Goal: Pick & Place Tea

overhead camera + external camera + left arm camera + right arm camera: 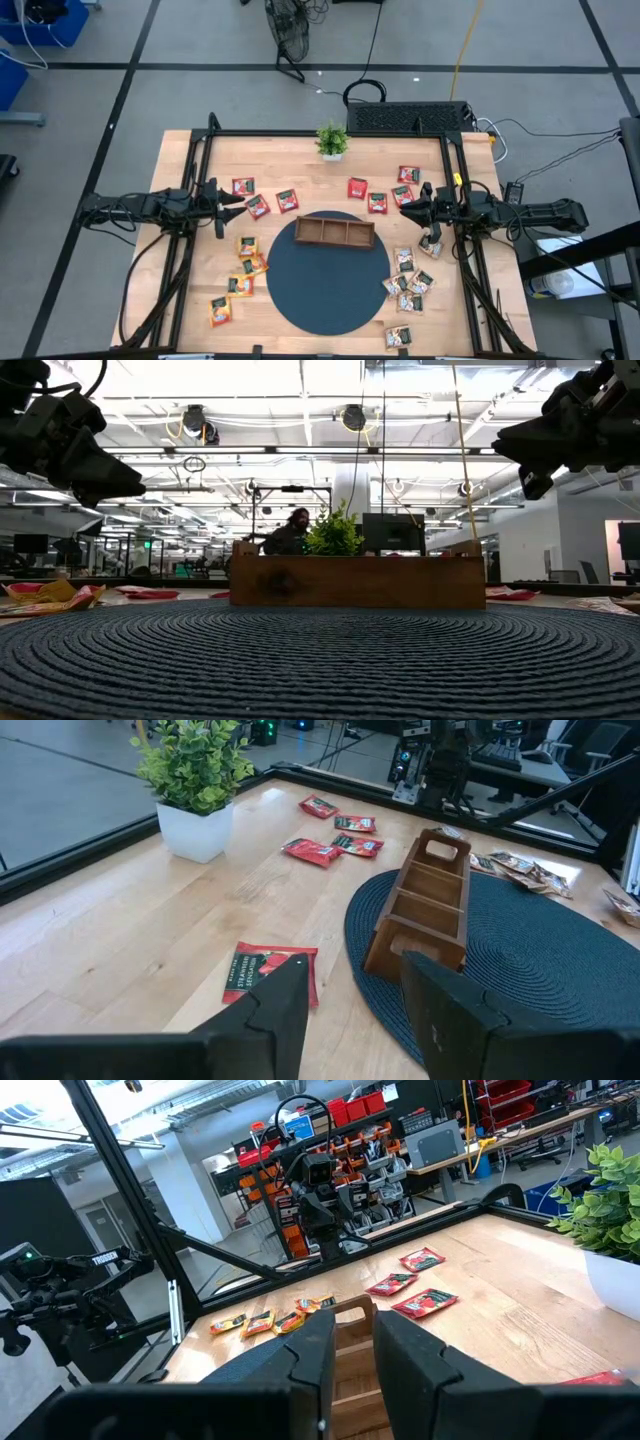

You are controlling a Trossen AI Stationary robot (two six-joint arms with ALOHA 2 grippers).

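The left gripper [350,1010] hangs parted and empty above a red tea sachet [270,972]. The right gripper [352,1355] shows a narrow gap, empty, its fingertips in view.

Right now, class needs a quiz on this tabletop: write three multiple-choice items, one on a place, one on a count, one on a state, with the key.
1. Where does the wooden tray stand?
A. on the far part of the dark round mat
B. on bare wood beside the potted plant
C. off the table

2. How many compartments does the tray have?
A. two
B. three
C. five

3. What is in the tray?
A. red sachets
B. yellow sachets
C. nothing

Key:
1 A, the high view shows it on the mat's edge nearest the plant.
2 B, two dividers show in the left wrist view.
3 C, its compartments are bare; the tea sachets lie on the table, and neither the left end effector nor the right end effector holds one.
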